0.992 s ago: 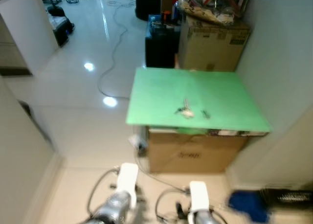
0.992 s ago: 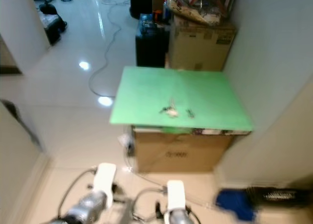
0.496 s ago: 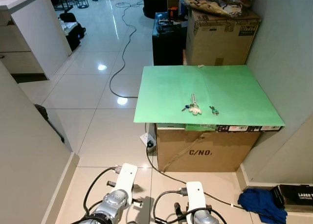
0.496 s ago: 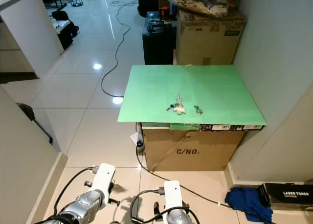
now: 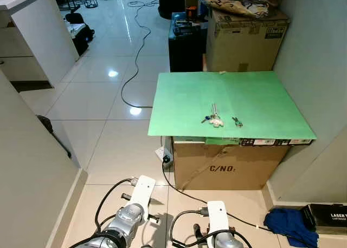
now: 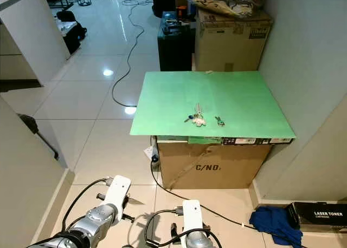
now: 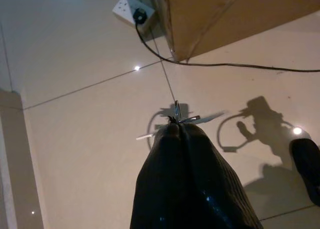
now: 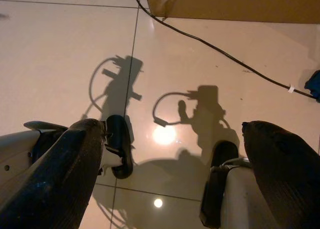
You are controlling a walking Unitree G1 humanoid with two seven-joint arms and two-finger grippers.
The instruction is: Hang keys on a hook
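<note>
A bunch of keys (image 5: 213, 118) lies near the front middle of a green tabletop (image 5: 255, 96), ahead of me. A smaller key-like piece (image 5: 237, 121) lies just to its right. Both arms hang low over the tiled floor, well short of the table: the left arm (image 5: 140, 193) and the right arm (image 5: 216, 215). In the left wrist view my left gripper (image 7: 175, 127) is shut, with thin metal bits showing at its tip; what they are I cannot tell. My right gripper (image 8: 172, 131) is open, with nothing between its fingers (image 8: 75, 154).
The green top rests on a cardboard box (image 5: 227, 164), with a cable (image 5: 187, 193) and a socket strip (image 5: 165, 155) on the floor beside it. Behind stand a black case (image 5: 187, 42) and another carton (image 5: 244, 39). A wall runs along the right, with a blue cloth (image 5: 290, 226) at its foot.
The blurred, shifted picture of a second ago has steadied as the camera moved. The keys lie where they were. The left arm has shifted slightly.
</note>
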